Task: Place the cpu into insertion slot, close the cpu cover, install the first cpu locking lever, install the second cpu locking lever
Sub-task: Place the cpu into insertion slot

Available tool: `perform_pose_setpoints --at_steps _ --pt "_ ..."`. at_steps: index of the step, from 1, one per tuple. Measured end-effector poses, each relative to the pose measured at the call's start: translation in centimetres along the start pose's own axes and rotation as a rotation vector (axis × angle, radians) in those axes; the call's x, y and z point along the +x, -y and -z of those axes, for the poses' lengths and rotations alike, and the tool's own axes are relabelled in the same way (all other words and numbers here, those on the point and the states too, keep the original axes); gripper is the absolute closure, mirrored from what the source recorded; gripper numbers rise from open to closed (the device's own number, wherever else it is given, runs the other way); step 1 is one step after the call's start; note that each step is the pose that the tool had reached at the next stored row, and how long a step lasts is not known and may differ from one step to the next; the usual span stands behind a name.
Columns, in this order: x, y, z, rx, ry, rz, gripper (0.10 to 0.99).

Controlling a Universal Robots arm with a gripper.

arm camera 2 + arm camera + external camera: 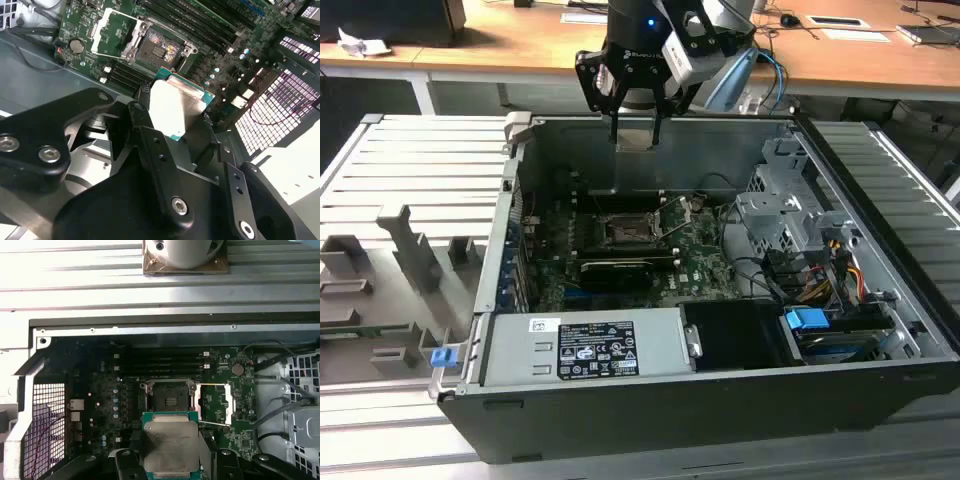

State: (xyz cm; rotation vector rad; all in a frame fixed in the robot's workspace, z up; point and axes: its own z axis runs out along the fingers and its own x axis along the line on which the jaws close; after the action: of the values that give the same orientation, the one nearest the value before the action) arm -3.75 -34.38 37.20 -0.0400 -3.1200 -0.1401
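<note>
Firstly, in the exterior view the gripper (636, 138) hangs above the back edge of an open computer case (720, 410). It is clenched on the cpu (636, 140), a pale plate that stands between its two fingers. Under it, well apart, the green circuit board (705, 262) lies on the floor of the case, and the insertion slot (623, 232) is seen in the middle of the board as a dark square. At the front of the case a grey box (660, 350) carries a black and white label (582, 348) with several lines of print and small marks. A blue tab (807, 322) sits toward the exterior view's right.

Next, in the second wrist view the black fingers (142, 112) press the cpu (175, 105) from both sides. Its silvery top is plain, with a green edge around it. Beyond it the insertion slot (159, 47) is uncovered and shows its shiny contact field. The cpu cover (96, 30) is folded open and lies just beside the slot. A round coin battery (76, 46) sits near the cover.

Lastly, in the first wrist view the cpu (169, 445) is held above the board, apart from the slot (170, 394). The cover (228, 405) is open at the side of the slot, with green board visible through its cut-out. Long black card slots (165, 360) run behind the socket.
</note>
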Motion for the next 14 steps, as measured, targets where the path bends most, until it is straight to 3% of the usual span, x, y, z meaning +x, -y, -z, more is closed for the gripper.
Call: perform_pose_setpoints --at_steps 5,14 --pt "0.00 0.00 -0.02 -0.001 0.0056 -0.064 0.557" --pt "0.00 0.03 -0.31 -0.001 0.0058 -0.066 0.557"
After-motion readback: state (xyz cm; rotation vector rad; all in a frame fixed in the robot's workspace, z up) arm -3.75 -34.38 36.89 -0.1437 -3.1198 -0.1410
